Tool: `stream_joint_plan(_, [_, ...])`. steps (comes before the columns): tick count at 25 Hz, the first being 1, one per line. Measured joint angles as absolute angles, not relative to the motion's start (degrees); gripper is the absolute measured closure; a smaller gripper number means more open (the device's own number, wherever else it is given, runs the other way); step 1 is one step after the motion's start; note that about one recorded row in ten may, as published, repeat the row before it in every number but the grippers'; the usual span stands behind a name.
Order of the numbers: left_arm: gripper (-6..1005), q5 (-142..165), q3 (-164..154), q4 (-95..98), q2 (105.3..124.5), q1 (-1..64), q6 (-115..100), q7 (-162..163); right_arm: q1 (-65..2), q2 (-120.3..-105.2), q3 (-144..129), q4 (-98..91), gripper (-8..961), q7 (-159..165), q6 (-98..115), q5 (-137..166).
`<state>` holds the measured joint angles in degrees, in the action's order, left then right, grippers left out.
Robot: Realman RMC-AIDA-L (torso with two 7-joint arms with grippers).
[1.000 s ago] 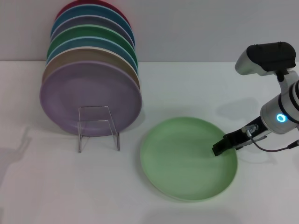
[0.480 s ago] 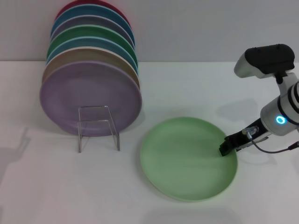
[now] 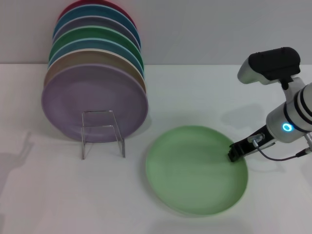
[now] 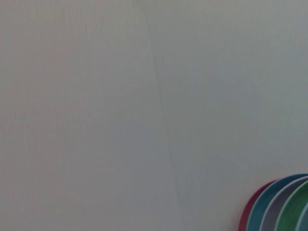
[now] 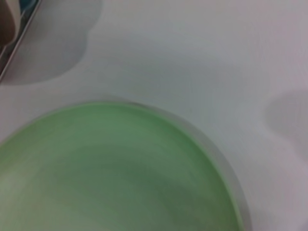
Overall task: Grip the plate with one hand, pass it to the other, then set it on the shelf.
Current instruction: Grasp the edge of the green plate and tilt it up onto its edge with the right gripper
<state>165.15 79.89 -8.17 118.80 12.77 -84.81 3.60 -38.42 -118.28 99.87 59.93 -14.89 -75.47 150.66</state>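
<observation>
The pale mint-green plate lies on the white table in front of me, right of centre, and fills the lower part of the right wrist view. My right gripper, on the arm with the blue ring, sits at the plate's right rim, shut on that edge. The shelf, a metal wire rack with a squared front frame, stands at the left and holds a row of upright plates. My left gripper is out of view; its wrist camera faces the wall.
Several coloured plates stand in the rack, with a lavender plate in front and a darker green white-rimmed plate behind. Their edges show in the left wrist view. Bare white table lies between rack and plate.
My right gripper stayed at the plate's right rim and closed there. The plate has shifted slightly toward me, and the arm's elbow moved a little left.
</observation>
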Motion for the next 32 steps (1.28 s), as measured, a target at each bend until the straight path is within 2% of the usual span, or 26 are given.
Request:
stream_joint_plan(2, [139, 165.2, 79.9, -8.2, 118.82, 12.8, -84.8, 3.6, -38.4, -118.34, 99.5, 60.1, 826, -15.0, -75.4, 150.6])
stream_joint_plan(11, [140, 165.1, 80.0, -8.2, 118.91, 12.9, -85.2, 3.6, -35.4, -118.89, 99.4, 67.6, 845, -17.1, -76.5, 147.2])
stream_joint_plan(21, [139, 165.2, 79.7, -8.2, 118.96, 12.9, -85.6, 3.6, -33.9, -118.87, 100.4, 68.7, 955, -18.7, -77.2, 143.5])
stream_joint_plan(28, [139, 165.4, 79.7, -8.3, 119.07, 12.7, -86.1, 3.7, -32.1, -118.94, 103.0, 77.5, 933, -17.9, -80.1, 141.7])
stream_joint_plan(32, [139, 165.4, 79.7, -8.3, 119.10, 12.6, -86.1, 4.0, -33.1, -118.76, 102.8, 74.8, 920, -17.8, -81.0, 142.5])
